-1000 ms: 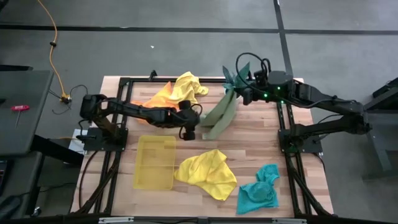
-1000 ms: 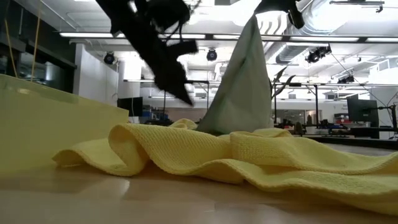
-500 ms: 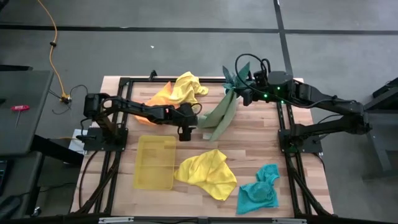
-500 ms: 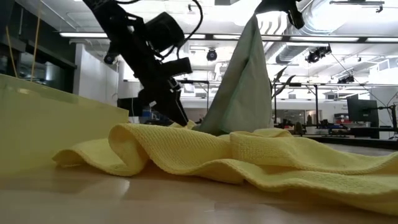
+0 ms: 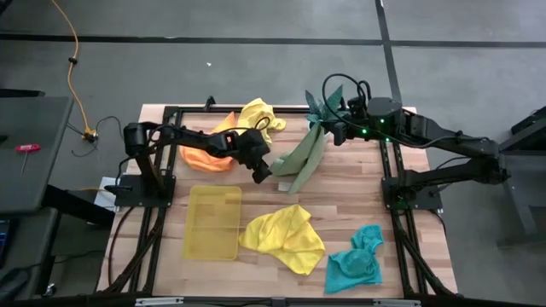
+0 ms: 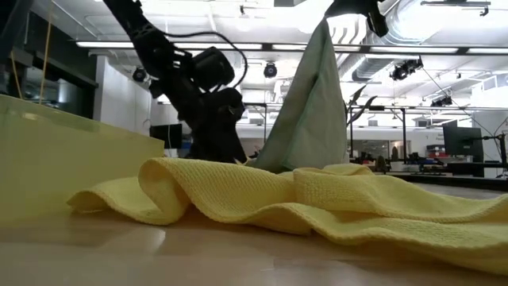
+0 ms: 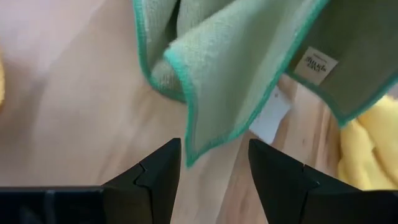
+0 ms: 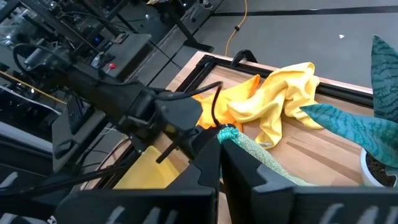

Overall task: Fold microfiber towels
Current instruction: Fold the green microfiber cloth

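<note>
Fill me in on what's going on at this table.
Two robot arms are folding microfiber towels. The right gripper is shut on a corner of the olive-green towel, holding it up so it hangs to the table. The left gripper, fingers open, is at the towel's lower edge and has not gripped it. The other towels lie crumpled, none folded yet.

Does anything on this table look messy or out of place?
Mostly crumpled cloths: the yellow towel and teal towel lie bunched up. The olive-green towel hangs slanted from the right gripper, its lower corner just ahead of the open left gripper.
</note>
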You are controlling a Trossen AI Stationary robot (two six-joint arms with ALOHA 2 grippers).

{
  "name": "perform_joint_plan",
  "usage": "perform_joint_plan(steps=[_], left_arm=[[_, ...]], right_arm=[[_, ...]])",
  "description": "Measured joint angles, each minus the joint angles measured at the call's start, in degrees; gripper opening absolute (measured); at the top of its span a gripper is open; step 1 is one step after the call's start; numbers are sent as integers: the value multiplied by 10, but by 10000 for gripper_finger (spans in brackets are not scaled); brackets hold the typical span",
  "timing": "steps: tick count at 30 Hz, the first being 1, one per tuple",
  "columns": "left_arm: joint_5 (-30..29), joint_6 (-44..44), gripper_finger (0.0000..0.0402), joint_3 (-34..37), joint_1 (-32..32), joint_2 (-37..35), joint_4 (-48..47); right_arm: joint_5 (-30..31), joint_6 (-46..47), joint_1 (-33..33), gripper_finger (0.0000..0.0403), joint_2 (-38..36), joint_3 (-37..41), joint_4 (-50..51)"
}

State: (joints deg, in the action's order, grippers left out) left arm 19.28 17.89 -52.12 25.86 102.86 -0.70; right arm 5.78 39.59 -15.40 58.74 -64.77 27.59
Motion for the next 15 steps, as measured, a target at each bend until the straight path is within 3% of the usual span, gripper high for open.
perform_joint_plan(steps=[9, 15], left_arm=[[69, 85, 179, -1, -1, 58, 45], [91, 114, 175, -1, 3, 61, 51]], right_arm=[[0, 0, 0, 0, 0, 0, 0], [0, 0, 0, 0, 0, 0, 0]])
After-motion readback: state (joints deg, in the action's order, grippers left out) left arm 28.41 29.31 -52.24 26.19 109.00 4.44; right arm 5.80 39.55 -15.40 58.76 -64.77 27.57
